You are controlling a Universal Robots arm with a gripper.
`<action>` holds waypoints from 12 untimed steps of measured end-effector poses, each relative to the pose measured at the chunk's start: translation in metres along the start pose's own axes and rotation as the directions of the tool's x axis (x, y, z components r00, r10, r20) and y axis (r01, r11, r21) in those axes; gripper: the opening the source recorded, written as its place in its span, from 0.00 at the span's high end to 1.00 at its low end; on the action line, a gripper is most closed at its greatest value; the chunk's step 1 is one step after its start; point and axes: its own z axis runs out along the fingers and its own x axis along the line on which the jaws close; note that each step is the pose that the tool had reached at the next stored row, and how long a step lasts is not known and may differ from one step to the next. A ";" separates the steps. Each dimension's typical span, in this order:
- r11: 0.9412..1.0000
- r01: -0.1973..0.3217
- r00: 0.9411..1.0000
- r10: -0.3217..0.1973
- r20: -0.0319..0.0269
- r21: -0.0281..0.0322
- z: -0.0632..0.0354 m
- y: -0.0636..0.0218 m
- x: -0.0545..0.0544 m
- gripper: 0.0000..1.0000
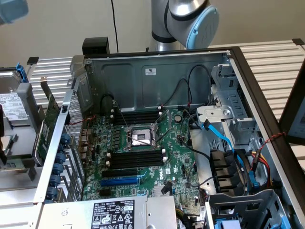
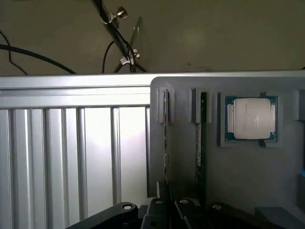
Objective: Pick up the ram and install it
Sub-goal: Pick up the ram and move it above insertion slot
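ram (image 2: 165,143) stands on its thin edge in a narrow groove of the grey tray (image 2: 248,181), the groove nearest the tray's rounded corner. a second stick (image 2: 203,143), dark green, stands upright in the next groove, apart from the first. a square metal-capped chip (image 2: 251,118) lies flat in a recess further into the tray. the black hand (image 2: 170,207) sits at one end of the ram; whether it is clenched on it i cannot tell. along the tray's straight edge runs the desk (image 2: 71,157), smooth metal slats with dark gaps. the open computer case (image 1: 157,71) holds long black slots (image 1: 136,160).
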 end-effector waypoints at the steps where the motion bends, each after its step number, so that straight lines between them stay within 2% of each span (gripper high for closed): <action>1: 1.000 0.000 1.000 0.000 0.000 0.000 -0.0045 0.0000 0.000 0.88; 5: 1.000 0.000 1.000 0.000 0.000 0.000 -0.0228 -0.0010 0.001 0.88; 12: 1.000 0.000 1.000 0.000 0.000 0.000 -0.0545 -0.0145 0.003 0.88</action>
